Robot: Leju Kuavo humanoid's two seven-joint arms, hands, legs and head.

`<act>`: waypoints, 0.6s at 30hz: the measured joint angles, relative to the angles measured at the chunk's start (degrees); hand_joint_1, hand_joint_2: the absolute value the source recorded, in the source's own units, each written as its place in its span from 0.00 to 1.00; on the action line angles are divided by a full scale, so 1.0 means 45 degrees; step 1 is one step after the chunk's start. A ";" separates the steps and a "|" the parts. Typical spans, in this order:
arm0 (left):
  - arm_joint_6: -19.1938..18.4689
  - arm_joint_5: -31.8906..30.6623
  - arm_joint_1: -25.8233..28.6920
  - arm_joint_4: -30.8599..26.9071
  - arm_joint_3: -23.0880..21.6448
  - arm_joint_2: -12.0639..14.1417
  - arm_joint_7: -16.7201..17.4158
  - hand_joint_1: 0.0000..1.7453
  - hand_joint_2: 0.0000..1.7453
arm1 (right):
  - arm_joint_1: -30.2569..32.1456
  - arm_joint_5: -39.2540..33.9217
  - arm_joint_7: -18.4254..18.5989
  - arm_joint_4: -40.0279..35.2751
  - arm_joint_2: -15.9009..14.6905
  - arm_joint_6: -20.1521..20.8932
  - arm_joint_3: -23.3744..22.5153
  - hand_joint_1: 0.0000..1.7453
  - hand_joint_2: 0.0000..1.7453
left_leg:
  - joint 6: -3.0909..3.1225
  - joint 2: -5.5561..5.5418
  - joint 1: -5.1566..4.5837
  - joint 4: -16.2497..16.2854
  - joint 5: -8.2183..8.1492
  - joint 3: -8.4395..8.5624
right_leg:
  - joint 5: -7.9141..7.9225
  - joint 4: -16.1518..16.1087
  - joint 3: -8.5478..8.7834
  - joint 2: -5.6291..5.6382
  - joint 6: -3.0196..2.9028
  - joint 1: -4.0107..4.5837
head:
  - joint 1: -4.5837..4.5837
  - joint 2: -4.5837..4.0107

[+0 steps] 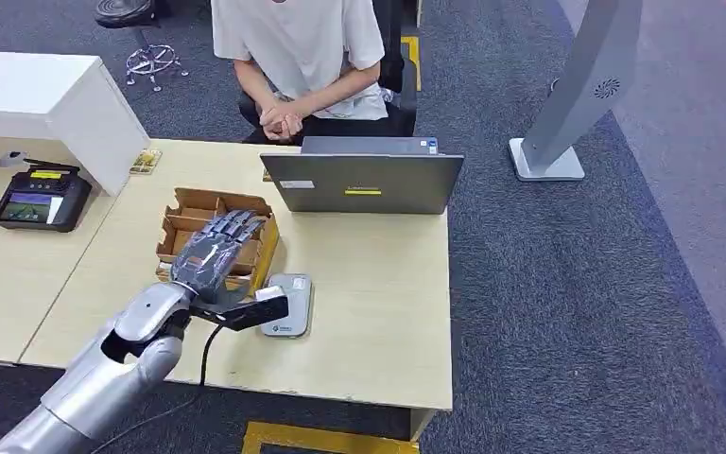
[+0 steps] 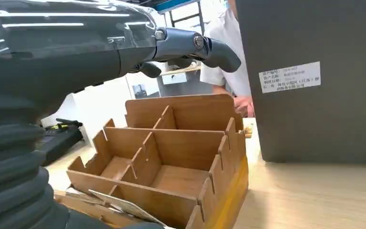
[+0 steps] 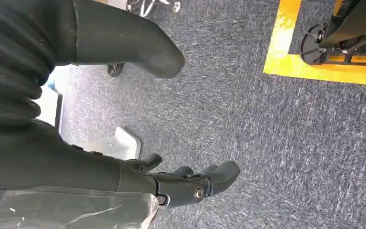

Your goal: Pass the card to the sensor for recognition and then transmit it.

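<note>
Left robot hand (image 1: pixel 216 251) fingers spread, empty, over wooden divider box (image 1: pixel 210 232); cards lean tilted in the box's near compartment, long axis unclear.

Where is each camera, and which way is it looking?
Head view: high on the robot, looking down at the table; the left hand hovers over the wooden box.
Left wrist view: behind the left hand, facing the wooden box and laptop; the head view shares these.
Right wrist view: behind the right hand, facing carpet.
</note>
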 joint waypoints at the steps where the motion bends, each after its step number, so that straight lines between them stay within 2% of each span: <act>1: 0.0005 0.0010 0.0000 0.0024 0.0000 -0.0019 0.0024 0.00 1.00 | 0.0000 0.0010 0.0000 0.0000 0.0000 0.0000 0.0000 0.00 1.00 | 0.0000 -0.0001 0.0000 0.0000 0.0000 0.0000 | 0.0000 0.0000 0.0001 -0.0002 0.0000 0.0000 | 0.0000 0.0000; 18: 0.0097 0.0082 0.0023 0.0957 0.0000 -0.0223 0.0393 0.00 1.00 | -0.0004 0.0374 0.0019 0.0000 0.0000 0.0044 -0.0053 0.00 1.00 | 0.0000 -0.0002 0.0000 0.0000 0.0000 -0.0003 | 0.0000 0.0000 0.0002 -0.0003 0.0000 0.0000 | 0.0000 0.0000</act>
